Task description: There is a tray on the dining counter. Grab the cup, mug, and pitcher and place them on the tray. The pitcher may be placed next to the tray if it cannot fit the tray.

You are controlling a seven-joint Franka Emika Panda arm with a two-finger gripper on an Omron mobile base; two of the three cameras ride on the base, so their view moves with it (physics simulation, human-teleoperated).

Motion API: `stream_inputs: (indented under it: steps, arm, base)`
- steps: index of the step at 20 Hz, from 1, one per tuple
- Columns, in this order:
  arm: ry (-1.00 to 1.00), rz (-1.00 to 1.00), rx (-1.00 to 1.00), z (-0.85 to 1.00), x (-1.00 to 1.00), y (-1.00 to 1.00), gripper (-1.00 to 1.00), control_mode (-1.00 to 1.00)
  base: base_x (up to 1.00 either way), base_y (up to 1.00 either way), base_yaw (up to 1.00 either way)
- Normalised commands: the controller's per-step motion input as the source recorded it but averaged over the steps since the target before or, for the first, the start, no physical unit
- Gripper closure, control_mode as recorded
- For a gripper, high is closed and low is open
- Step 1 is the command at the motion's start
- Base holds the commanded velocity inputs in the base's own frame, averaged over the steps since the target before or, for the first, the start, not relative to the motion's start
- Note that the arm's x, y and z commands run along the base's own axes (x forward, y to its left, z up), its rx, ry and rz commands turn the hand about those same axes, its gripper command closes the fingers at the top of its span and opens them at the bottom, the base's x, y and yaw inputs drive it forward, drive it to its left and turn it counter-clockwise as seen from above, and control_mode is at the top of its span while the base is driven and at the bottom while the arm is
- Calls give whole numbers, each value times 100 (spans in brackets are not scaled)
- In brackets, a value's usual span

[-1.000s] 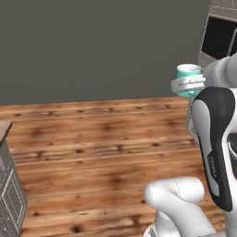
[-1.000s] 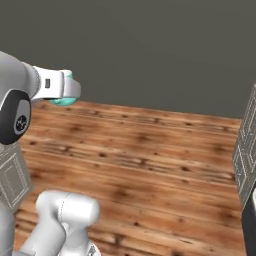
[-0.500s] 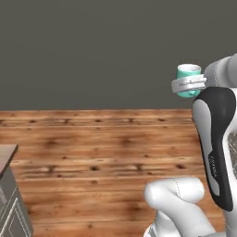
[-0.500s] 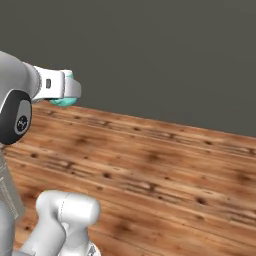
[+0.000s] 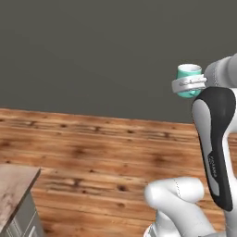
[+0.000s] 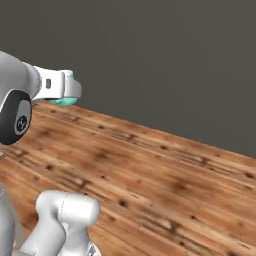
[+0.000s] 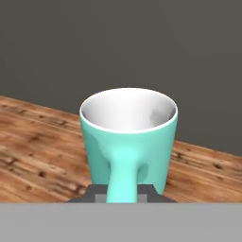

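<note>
While the arm is raised w/ the forearm held out in front of the dark grey wall, the hand [image 5: 189,86] is clamped on the mug [image 5: 189,77], carrying it well above the wooden floor [image 5: 106,157]. From the left base cam the mug sits upright in the grip, teal body, white rim on top, the white hand wrapped round its lower half. From the right base cam the hand [image 6: 70,92] covers most of the mug [image 6: 67,76]; just a sliver of teal shows at the top edge and underneath.

Hand cam: mug [image 7: 128,137] dead centre, upright, white inside, nothing visible in it. Handle points straight at the cam, running down between the two dark fingertips [image 7: 98,194] at the bottom; fingertips close together on either side of the handle, so the grip looks to be on the handle. Behind the mug: floor planks, then the grey wall.

Bottom-left corner of the left base cam: a corner of a marbled reddish/cream worktop [image 5: 13,192] w/ a pale cabinet front below it, well apart from the mug. Can't tell if it's the dining one.
</note>
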Motion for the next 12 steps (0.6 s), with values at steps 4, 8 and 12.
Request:
stream_inputs:
  steps: [4, 8, 12]
  arm:
    - [0, 0, 0, 0, 0, 0, 100, 100]
    - [0, 0, 0, 0, 0, 0, 100, 100]
    - [0, 0, 0, 0, 0, 0, 100, 100]
  base:
    - [100, 9, 54]
    - [74, -1, 75]
    - [43, -9, 88]
